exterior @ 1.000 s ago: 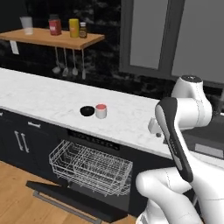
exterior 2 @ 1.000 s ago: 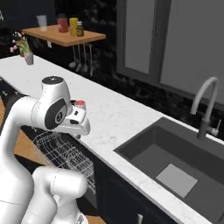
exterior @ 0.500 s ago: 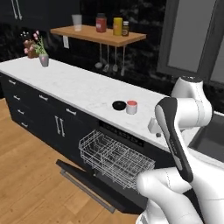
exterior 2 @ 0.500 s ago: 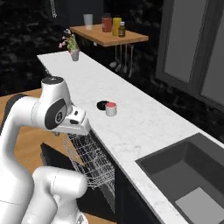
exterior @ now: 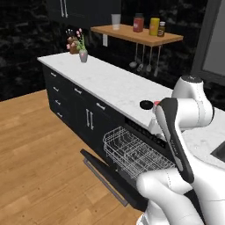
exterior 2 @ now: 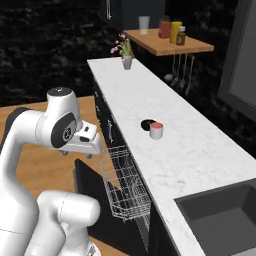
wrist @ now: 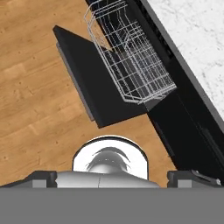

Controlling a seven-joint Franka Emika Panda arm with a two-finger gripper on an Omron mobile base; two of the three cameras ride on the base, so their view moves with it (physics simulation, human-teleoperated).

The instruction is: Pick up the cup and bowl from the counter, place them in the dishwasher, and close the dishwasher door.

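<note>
The cup (exterior 2: 156, 130) is seen upright on the counter (exterior 2: 165, 165), with the bowl (exterior 2: 147, 124) just beside it, touching or nearly so; both are placed near the counter edge above the dishwasher (exterior: 145, 132). The dishwasher door (wrist: 94, 85) is tilted partly open, and the white wire rack (wrist: 131, 65) is pulled out over it. The gripper (wrist: 112, 177) is held fully open above the wooden floor (wrist: 35, 109), well apart from the cup, and nothing is held in it
</note>
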